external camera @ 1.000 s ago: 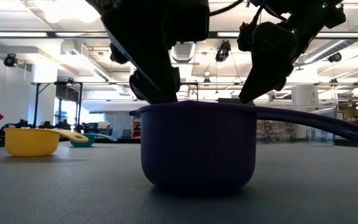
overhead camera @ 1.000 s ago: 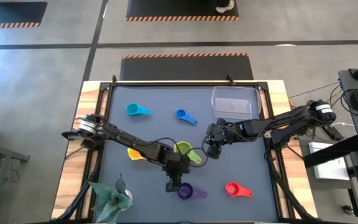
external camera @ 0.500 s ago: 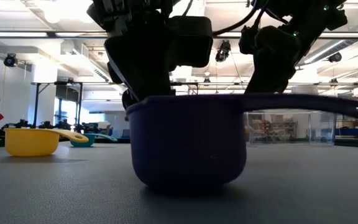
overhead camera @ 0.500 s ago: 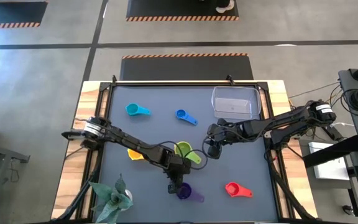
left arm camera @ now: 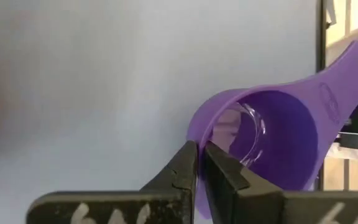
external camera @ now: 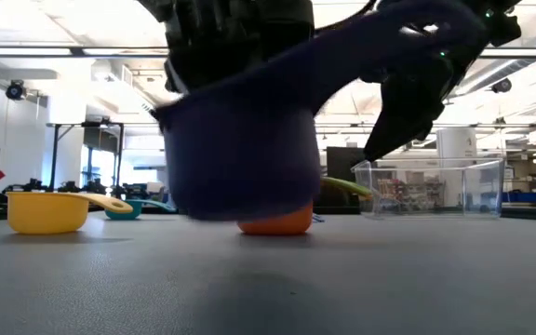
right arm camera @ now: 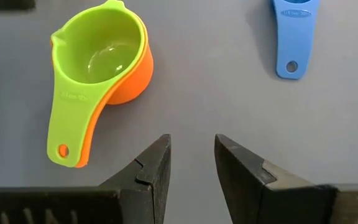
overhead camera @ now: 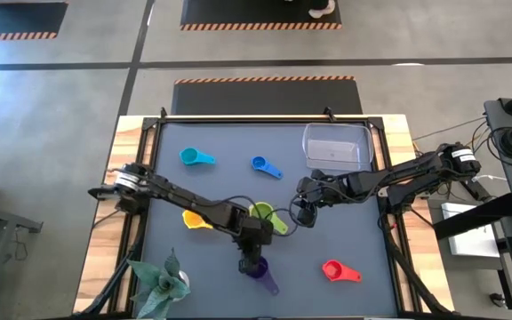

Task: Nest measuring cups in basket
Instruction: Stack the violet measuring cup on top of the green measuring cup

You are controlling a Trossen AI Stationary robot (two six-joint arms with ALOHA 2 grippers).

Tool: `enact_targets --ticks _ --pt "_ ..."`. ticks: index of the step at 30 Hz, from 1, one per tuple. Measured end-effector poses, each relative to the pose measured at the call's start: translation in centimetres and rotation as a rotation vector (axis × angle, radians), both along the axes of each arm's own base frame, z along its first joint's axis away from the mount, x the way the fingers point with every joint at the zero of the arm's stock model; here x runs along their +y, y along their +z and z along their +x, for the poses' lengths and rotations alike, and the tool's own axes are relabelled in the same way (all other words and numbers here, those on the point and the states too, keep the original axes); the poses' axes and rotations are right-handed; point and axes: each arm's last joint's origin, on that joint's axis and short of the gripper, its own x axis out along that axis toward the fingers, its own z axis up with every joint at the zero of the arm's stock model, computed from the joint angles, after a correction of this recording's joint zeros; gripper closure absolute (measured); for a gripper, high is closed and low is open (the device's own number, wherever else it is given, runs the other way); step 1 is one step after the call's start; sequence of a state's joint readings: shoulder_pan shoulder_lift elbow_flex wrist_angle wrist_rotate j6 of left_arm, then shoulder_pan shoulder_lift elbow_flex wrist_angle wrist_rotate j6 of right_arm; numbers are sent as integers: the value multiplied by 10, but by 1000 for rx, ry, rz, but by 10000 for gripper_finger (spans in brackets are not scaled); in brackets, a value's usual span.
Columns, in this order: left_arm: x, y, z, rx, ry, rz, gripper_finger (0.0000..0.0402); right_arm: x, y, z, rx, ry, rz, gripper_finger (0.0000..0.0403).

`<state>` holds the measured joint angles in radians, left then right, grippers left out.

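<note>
Left gripper (left arm camera: pixel 197 163) has its jaws pinched nearly together on the rim of the purple cup (left arm camera: pixel 272 140). One finger sits inside the bowl, the other outside. In the low view that purple cup (external camera: pixel 240 154) is off the table, tilted, handle pointing up and away. From above, the left gripper (overhead camera: pixel 252 260) with the purple cup (overhead camera: pixel 260 271) is just on the near side of the green cup (overhead camera: pixel 263 214).

Right gripper (right arm camera: pixel 191 163) has jaws partly open with a clear gap and nothing between the fingers. It hovers just beside the green cup (right arm camera: pixel 98 62), on the side toward the basket (overhead camera: pixel 336 148). From above, the right gripper (overhead camera: pixel 304 213) touches no cup.

The green cup sits nested inside the orange cup (right arm camera: pixel 129 81), with the green handle lying over the orange handle. The orange cup (external camera: pixel 275 221) also peeks out under the lifted purple one in the low view.

Placing the rest from the green cup:
- The yellow cup (overhead camera: pixel 194 219) is just beside it, on the left arm's side.
- The blue cup (overhead camera: pixel 264 165) is farther back, well apart.
- The teal cup (overhead camera: pixel 194 157) is back and toward the left arm, well apart.
- The red cup (overhead camera: pixel 339 270) is near the front, toward the right arm.
- The basket is at the back right corner, well apart, and looks to hold no cups.
- A green paper plant (overhead camera: pixel 161 283) stands at the front left corner of the table (overhead camera: pixel 354 240).
</note>
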<state>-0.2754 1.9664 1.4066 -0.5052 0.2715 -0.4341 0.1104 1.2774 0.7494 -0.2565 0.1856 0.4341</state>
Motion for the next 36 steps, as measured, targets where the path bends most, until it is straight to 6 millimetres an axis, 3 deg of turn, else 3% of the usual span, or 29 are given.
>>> enact_targets --ticks 12,19,29,36 --pt "62 39 11 70 101 100 400 0 0 0 3 13 -8 289" --pt "93 61 5 26 188 171 401 0 -1 -1 9 18 -4 289" --pt "130 55 4 50 257 203 401 0 -1 0 10 29 -19 289" --pt "138 46 0 83 275 204 401 0 -1 -1 13 28 -20 289"
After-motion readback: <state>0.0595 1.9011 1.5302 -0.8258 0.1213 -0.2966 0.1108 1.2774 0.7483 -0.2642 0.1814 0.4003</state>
